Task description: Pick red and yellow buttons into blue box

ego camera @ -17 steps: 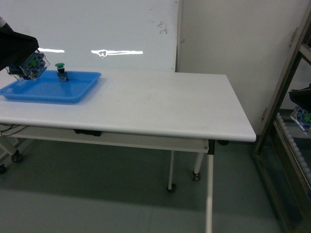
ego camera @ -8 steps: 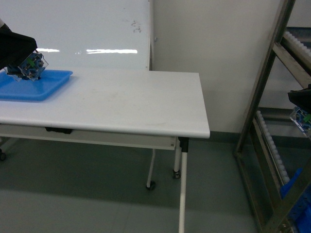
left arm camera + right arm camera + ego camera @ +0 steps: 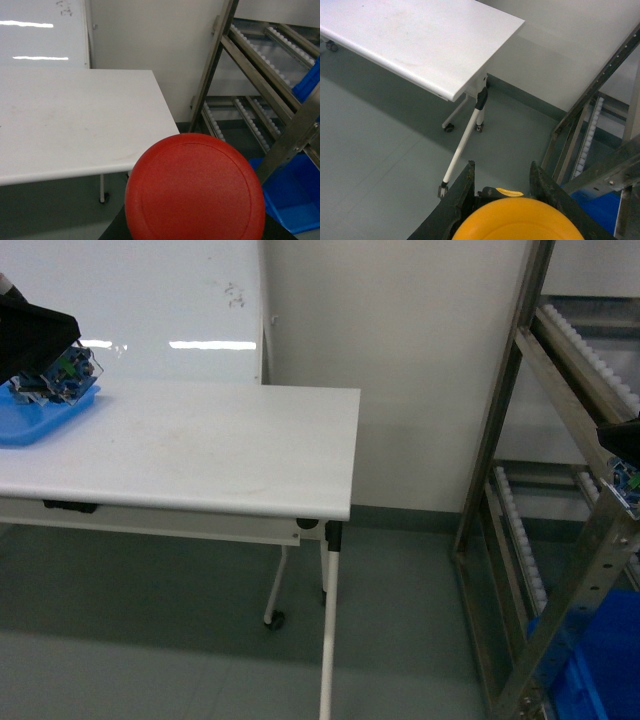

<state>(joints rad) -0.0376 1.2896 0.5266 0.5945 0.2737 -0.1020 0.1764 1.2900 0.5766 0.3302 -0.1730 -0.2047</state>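
Red button (image 3: 195, 192) fills left wrist view, apparently held by left gripper (image 3: 50, 375); yellow button (image 3: 519, 220) clamped between right gripper (image 3: 502, 187) fingers (image 3: 464, 192). Blue box (image 3: 600, 665) under rack.

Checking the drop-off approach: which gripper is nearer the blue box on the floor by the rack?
Right. The right gripper hangs over the floor, short of the rack, holding the yellow button. The left gripper, with the red button, is in front of the white table.
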